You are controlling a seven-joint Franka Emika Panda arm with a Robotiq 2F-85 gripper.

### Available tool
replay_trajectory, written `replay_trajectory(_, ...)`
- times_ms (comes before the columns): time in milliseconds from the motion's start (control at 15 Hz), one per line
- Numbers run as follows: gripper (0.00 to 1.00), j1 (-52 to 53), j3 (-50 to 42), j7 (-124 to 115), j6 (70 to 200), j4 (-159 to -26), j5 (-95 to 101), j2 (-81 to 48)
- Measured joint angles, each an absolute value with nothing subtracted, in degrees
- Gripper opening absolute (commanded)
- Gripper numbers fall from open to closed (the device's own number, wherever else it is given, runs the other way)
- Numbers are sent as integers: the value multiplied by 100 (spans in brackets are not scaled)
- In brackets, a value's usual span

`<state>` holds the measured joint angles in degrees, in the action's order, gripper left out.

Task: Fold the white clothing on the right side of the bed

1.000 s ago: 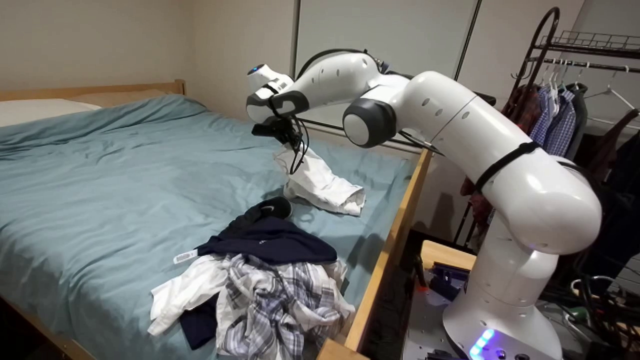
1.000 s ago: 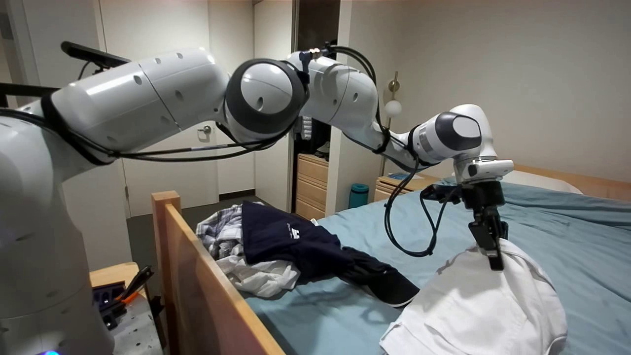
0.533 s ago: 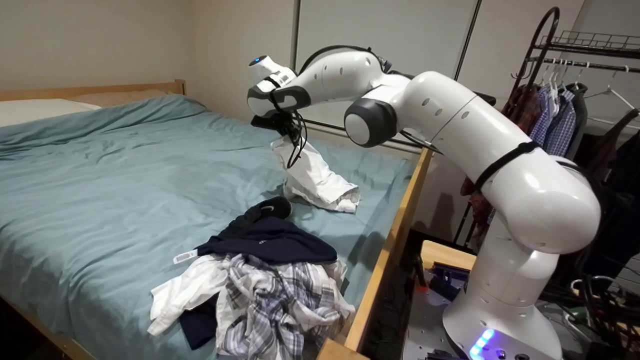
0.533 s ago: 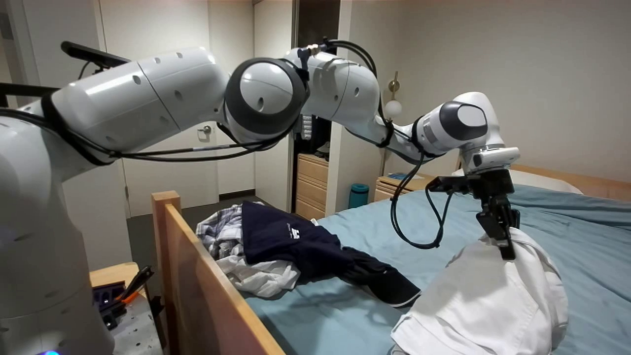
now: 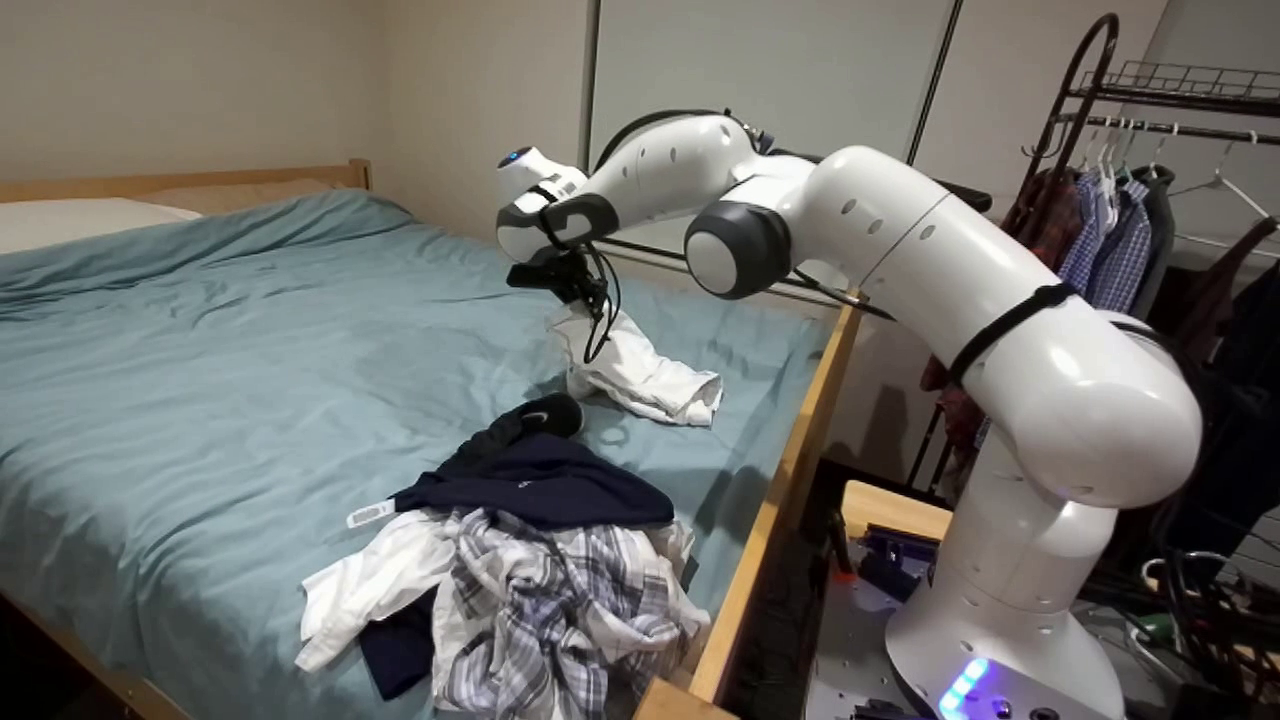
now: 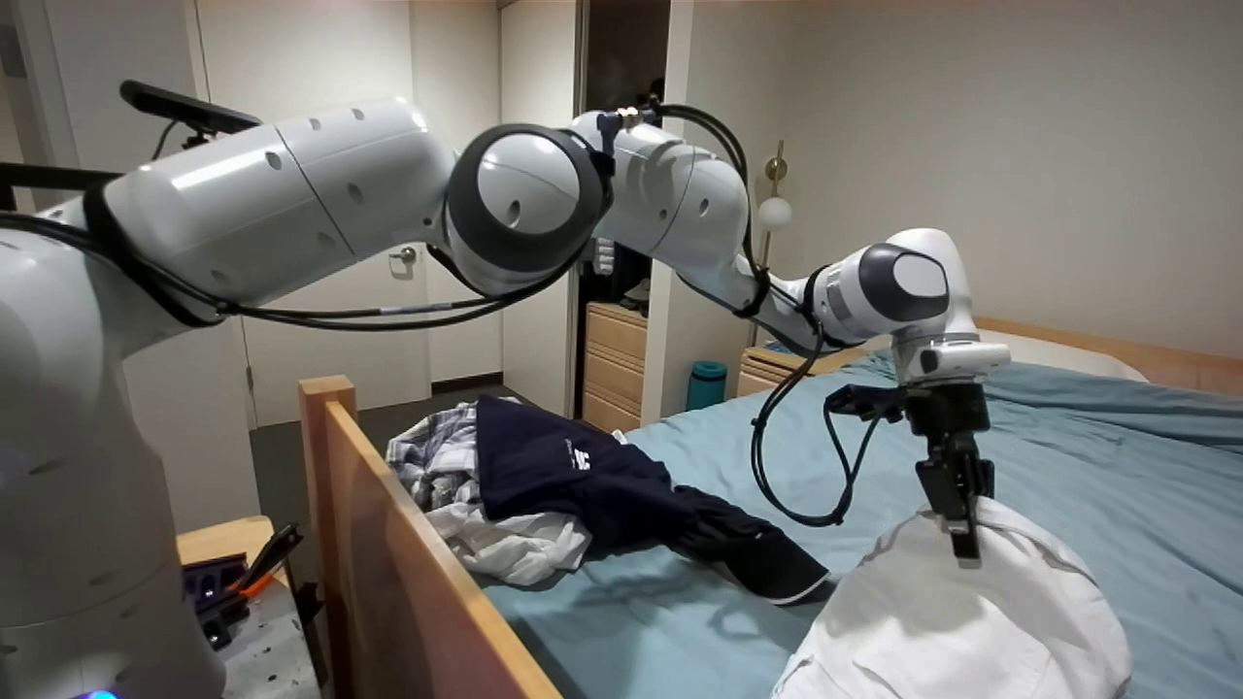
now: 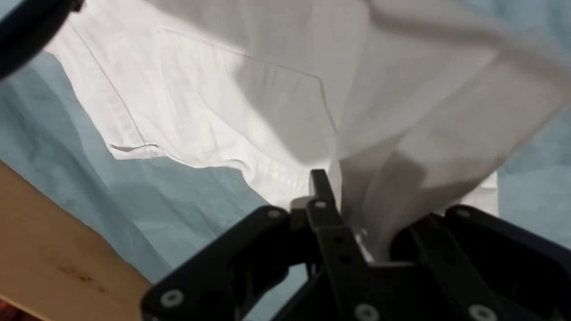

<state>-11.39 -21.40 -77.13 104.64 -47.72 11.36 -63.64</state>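
The white clothing [image 5: 655, 378] lies on the teal sheet of the bed [image 5: 300, 350], with its top part raised to my gripper [image 6: 964, 544]. It also shows at the bottom right of an exterior view [image 6: 957, 631], where it hangs in a rounded bulge. In the wrist view the cloth [image 7: 200, 89] runs down between the black fingers [image 7: 328, 209], which are opening around a bunched part. The right fingertip is hidden behind the cloth. The lower end of the clothing rests on the sheet.
A mixed pile with a navy garment [image 5: 545, 480], plaid shirt [image 5: 530, 600] and black cap [image 6: 772, 563] lies near the clothing. The wooden bed rail [image 5: 780, 480] stands between bed and robot base. A cable loop [image 6: 811, 519] hangs beside the gripper.
My gripper rose slightly with the white clothing, then came down again, now a little lower than one second ago. The cloth stays in the fingers and bulges more as it sinks.
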Motion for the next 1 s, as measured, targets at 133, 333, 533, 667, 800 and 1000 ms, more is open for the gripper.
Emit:
replay_trajectory(133,69,-1116,-2008,-7308,10452,-4984,1136,-6370)
replay_trajectory(333,89,-1076,-1829,-6707,10396,-5280,1141,-6392)
replay_trajectory(533,100,-1059,-1752,-6066,10302,-5437,1197,-6424)
replay_trajectory(667,100,-1060,-1812,-5877,10314,-5455,1284,-6409)
replay_trajectory(800,100,-1069,-1961,-5874,10363,-5455,1320,-6358)
replay_trajectory(1000,100,-1107,-2104,-5898,10524,-5453,1320,-6289)
